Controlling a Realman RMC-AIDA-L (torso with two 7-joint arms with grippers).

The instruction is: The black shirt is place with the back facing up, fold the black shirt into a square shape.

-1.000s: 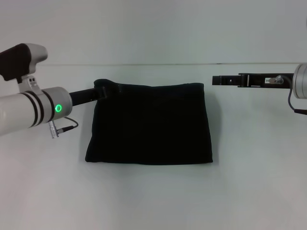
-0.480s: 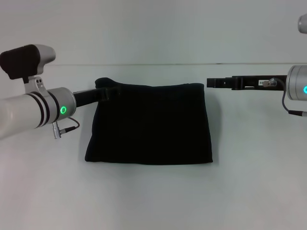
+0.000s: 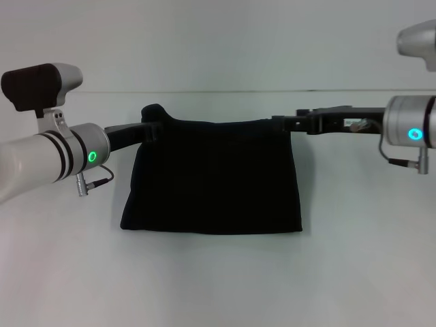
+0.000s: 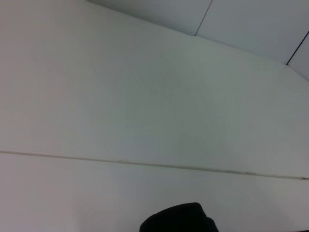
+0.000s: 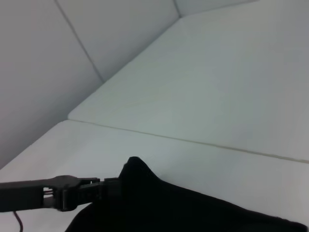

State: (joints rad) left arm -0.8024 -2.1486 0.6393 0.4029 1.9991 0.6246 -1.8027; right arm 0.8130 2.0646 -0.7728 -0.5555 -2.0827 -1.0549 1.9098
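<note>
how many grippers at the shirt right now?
2. The left gripper is at the far left corner of the folded black cloth shirt; the right gripper is at its far right corner.

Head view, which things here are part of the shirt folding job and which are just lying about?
Job: shirt, folded into a rectangle; left end effector at its far left corner; right end effector at its far right corner.
Lying about: nothing, only the white table.

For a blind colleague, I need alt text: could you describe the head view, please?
A black shirt, folded into a rough rectangle, lies on a white table. The left gripper is at its far left corner, where the cloth is bunched upward, and the right gripper is at its far right corner.
</note>
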